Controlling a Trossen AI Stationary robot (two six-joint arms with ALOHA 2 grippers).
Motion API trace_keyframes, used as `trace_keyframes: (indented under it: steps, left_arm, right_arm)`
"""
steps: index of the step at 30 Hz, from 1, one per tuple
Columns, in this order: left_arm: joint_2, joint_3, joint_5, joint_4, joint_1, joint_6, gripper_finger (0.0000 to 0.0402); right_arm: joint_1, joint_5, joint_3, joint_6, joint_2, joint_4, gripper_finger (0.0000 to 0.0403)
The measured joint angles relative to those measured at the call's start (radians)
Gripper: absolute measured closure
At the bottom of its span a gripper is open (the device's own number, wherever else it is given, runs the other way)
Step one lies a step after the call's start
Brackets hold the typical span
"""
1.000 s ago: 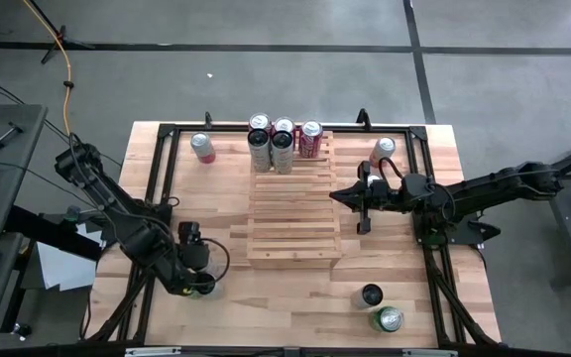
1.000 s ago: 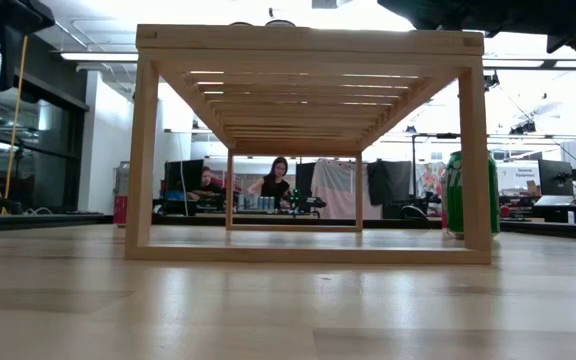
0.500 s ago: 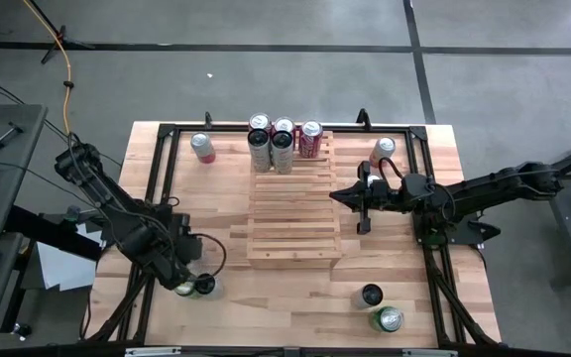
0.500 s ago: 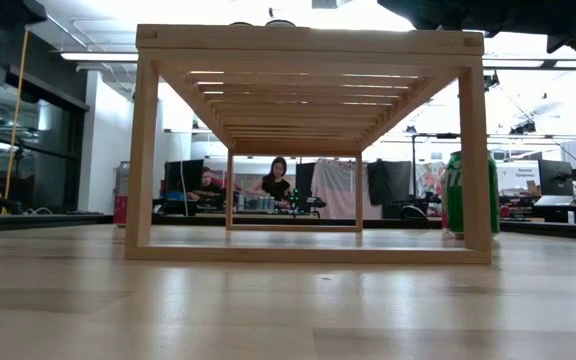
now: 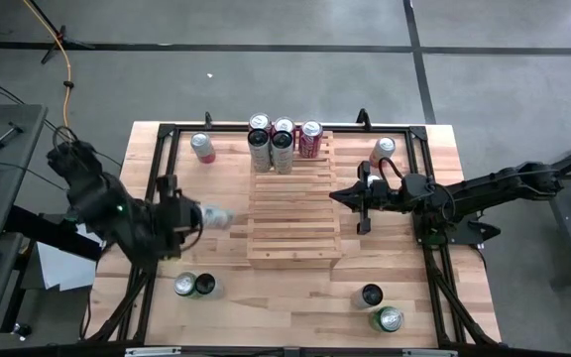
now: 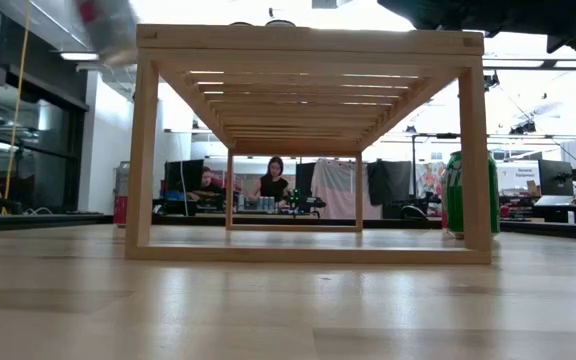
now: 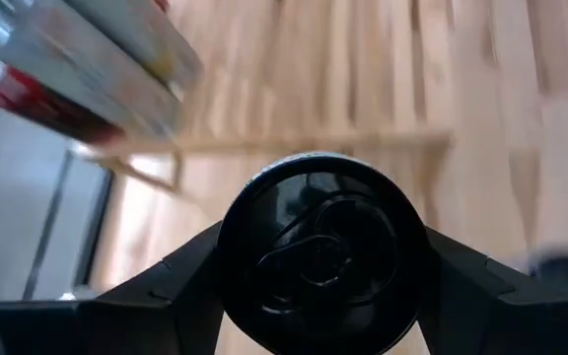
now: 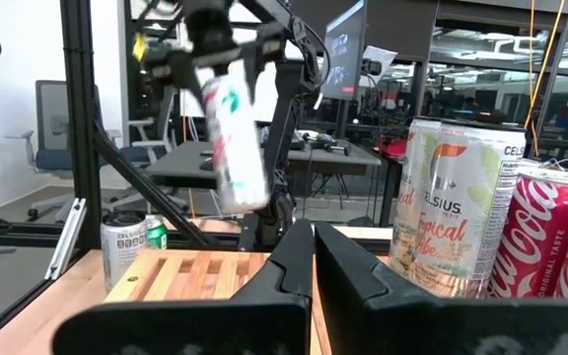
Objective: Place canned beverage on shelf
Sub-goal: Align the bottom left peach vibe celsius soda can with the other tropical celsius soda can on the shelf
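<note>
A white can (image 5: 216,216) with teal and red marks hangs in the air just left of the shelf (image 5: 293,213), a light-wood slatted rack in the middle of the table. My left gripper (image 5: 198,215) is shut on this can. The right wrist view shows the can (image 8: 235,138) tilted below that gripper. The left wrist view shows its black lid (image 7: 321,256) between the fingers. My right gripper (image 5: 335,195) waits shut at the shelf's right side, above the table, touching nothing. My left gripper pinches the can between its two fingers (image 7: 171,286), one on each side of the wall near its lid end (image 7: 233,247). The fingers slant down from above, toward the shelf. The can hangs clear of the table, tilted, with its bottom end (image 8: 249,197) lowest.
Several cans (image 5: 282,147) stand at the shelf's far end. Loose cans stand at the far left (image 5: 202,147), far right (image 5: 383,151), near left (image 5: 194,286) and near right (image 5: 389,319). A black frame (image 5: 157,178) runs along the table's sides.
My left gripper has risen from the table's near left corner and gone toward the far edge and the shelf, tipping more toward level. The white can came up with it: it stood upright on the table and now hangs clear and tilted.
</note>
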Motion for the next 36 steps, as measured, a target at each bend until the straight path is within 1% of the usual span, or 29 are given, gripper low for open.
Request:
trace_keyframes:
  steps: [3,5,10,14,19,24,28,31,34,36]
  left_arm:
    - [0.0,0.044,-0.061,0.062,0.042,0.072,0.0164]
    - [0.0,0.054,-0.073,0.128,0.074,0.142,0.0164]
    - [0.018,0.055,-0.036,0.313,0.162,0.332,0.0164]
    - [0.039,0.055,-0.008,0.359,0.194,0.425,0.0164]
    - [0.065,0.055,0.016,0.354,0.216,0.444,0.0164]
    - [0.083,0.055,-0.008,0.355,0.247,0.454,0.0164]
    - [0.105,0.055,-0.04,0.358,0.315,0.453,0.0164]
    - [0.118,0.055,-0.039,0.374,0.382,0.453,0.0164]
    - [0.128,0.055,0.003,0.406,0.452,0.452,0.0164]
    - [0.131,0.055,0.066,0.416,0.505,0.441,0.0164]
  right_arm:
    - [0.0,-0.005,0.0,0.002,0.0,0.001,0.0403]
    - [0.0,-0.005,0.0,0.017,0.0,0.006,0.0403]
    - [0.0,-0.007,0.0,0.019,0.0,0.022,0.0403]
    - [0.0,-0.007,0.0,0.019,0.0,0.023,0.0403]
    - [0.0,-0.008,0.0,0.018,0.0,0.02,0.0403]
    - [0.0,-0.008,0.0,0.018,0.0,0.015,0.0403]
    - [0.0,-0.008,0.0,0.018,0.0,0.016,0.0403]
    - [0.0,-0.008,0.0,0.018,0.0,0.016,0.0403]
    - [0.0,-0.007,0.0,0.018,0.0,0.02,0.0403]
    - [0.0,-0.008,0.0,0.018,0.0,0.02,0.0403]
